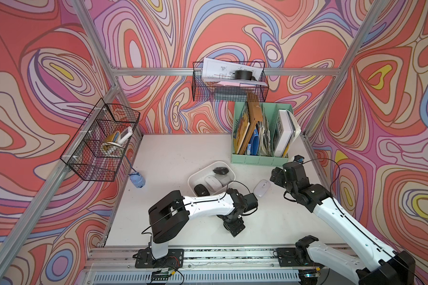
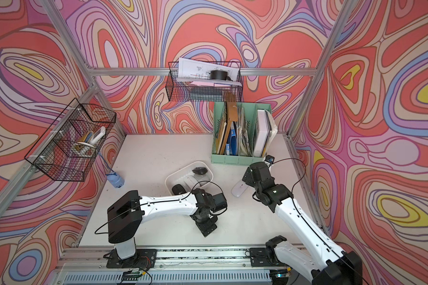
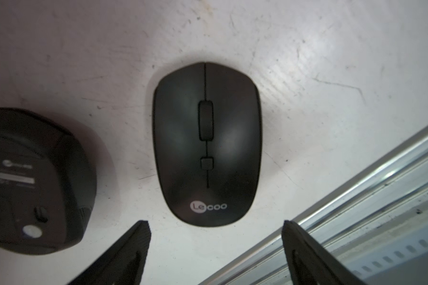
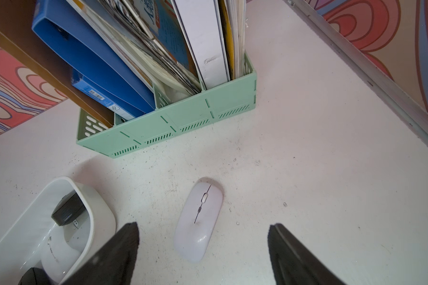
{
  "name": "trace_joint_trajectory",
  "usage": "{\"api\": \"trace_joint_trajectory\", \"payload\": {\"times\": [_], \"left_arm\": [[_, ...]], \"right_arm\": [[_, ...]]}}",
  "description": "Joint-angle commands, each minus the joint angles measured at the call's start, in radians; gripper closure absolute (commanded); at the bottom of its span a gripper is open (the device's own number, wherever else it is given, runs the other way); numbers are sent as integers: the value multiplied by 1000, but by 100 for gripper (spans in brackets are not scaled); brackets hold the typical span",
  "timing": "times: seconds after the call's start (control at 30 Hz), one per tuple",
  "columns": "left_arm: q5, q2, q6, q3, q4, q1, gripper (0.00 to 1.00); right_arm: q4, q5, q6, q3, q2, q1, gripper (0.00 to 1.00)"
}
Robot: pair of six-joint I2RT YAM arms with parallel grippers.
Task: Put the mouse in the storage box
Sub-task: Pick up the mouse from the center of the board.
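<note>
Now | right gripper (image 4: pixel 203 225) spread | white mouse (image 4: pixel 198 219) wheel end toward organizer (image 4: pixel 183 118) | left gripper (image 3: pixel 215 228) spread | black mouse (image 3: pixel 206 143) logo end toward it

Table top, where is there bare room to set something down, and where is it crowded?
Bare: the far stretch between the back wall, small blue object and storage box; also the near-left corner. Crowded: between storage box, white mouse, mint-green file organizer, left arm and right arm.
</note>
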Motion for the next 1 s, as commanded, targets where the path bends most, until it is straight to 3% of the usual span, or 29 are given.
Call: {"api": "trace_joint_trajectory", "payload": {"times": [0.0, 0.23, 0.57, 0.73, 0.97], "left_arm": [[16, 33, 17, 31, 16, -4, 16], [-3, 92, 7, 69, 42, -3, 21], [-42, 116, -26, 46, 74, -4, 39], [-53, 96, -29, 39, 88, -1, 48], [-32, 24, -48, 69, 69, 20, 52]], "right_arm": [[9, 9, 21, -24, -10, -4, 16], [0, 10, 17, -24, -3, -4, 16], [-7, 16, 21, -36, -12, -4, 17], [-7, 18, 25, -44, -18, -5, 17], [-15, 24, 21, -36, -19, -4, 17]]}}
